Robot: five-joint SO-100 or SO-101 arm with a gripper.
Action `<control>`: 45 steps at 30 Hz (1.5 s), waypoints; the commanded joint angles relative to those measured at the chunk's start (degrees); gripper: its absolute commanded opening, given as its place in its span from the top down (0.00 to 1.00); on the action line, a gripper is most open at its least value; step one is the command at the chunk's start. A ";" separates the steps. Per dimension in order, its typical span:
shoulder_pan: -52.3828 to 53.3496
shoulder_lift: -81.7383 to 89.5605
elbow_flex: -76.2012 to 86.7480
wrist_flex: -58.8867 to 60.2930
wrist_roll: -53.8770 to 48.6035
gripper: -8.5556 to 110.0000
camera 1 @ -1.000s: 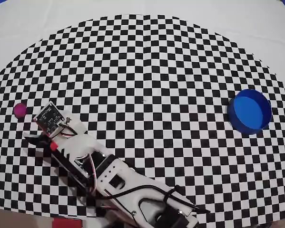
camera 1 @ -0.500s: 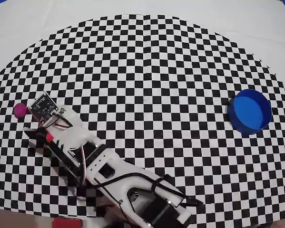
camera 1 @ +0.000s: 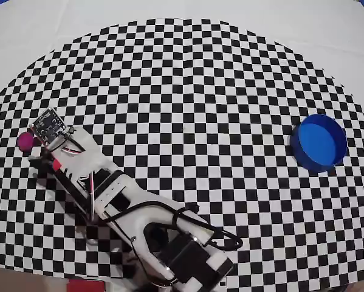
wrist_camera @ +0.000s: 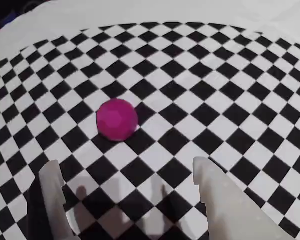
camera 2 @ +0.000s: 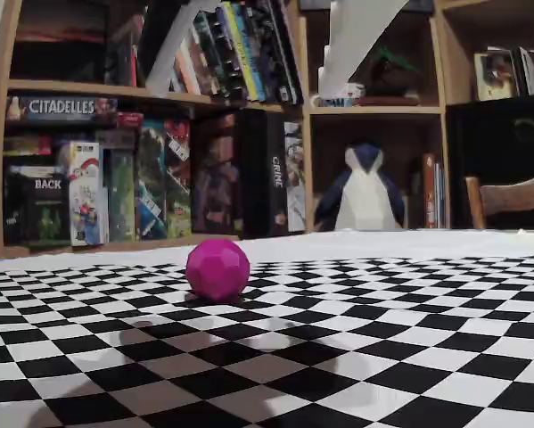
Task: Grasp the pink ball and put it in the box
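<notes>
Facets dimple the matte pink ball (wrist_camera: 116, 119) on the checkered desk (wrist_camera: 230, 75); white plastic pincer (wrist_camera: 124, 172) spread at its six o'clock.

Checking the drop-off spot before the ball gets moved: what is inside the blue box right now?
In the overhead view the box shows only its own blue floor; nothing lies in it. Its near inner wall is hidden by the rim. The pink ball sits far left by the hand.
</notes>
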 commanded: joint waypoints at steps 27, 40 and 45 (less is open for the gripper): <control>-1.05 -15.91 -13.80 -0.44 0.09 0.67; -1.67 -21.80 -18.28 -0.44 0.09 0.67; -1.76 -24.79 -20.65 -0.26 0.09 0.67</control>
